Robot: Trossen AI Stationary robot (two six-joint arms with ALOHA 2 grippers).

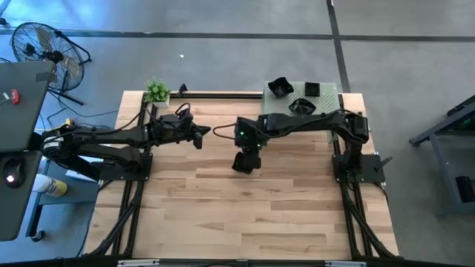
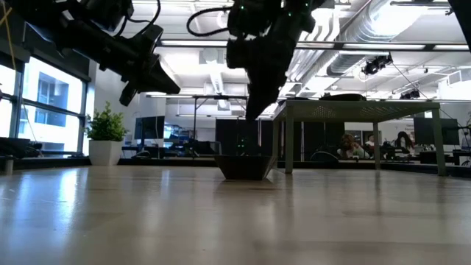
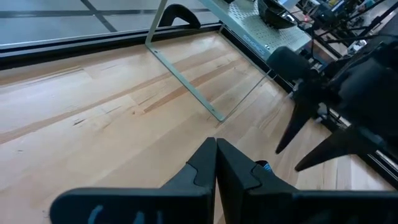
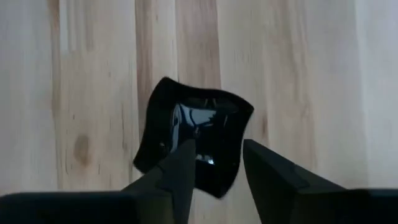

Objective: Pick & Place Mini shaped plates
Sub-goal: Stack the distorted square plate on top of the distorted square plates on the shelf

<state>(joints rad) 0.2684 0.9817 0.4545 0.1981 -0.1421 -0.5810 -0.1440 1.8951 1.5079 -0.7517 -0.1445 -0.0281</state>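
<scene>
One glossy black wavy-edged mini plate [image 4: 194, 121] lies flat on its base on the wooden table, near the middle [image 2: 243, 166]. My right gripper [image 4: 217, 149] hangs open straight above it, pointing down. In the low view its fingertips [image 2: 254, 110] stand clear above the plate, with a gap between. In the high view the right gripper [image 1: 245, 162] hides part of the plate. Three more black plates [image 1: 280, 87] [image 1: 312, 89] [image 1: 300, 106] rest on the pale green perforated stand [image 1: 326, 98] at the far right corner. My left gripper [image 3: 216, 155] is shut and waits in the air over the table's left part [image 1: 200, 136].
The stand stands on thin legs [image 2: 288, 140] at the table's far right. A small potted plant [image 1: 156, 91] sits at the far left corner. A fan and a desk stand on the floor beyond the table's left edge. Bare wood stretches across the near half of the table.
</scene>
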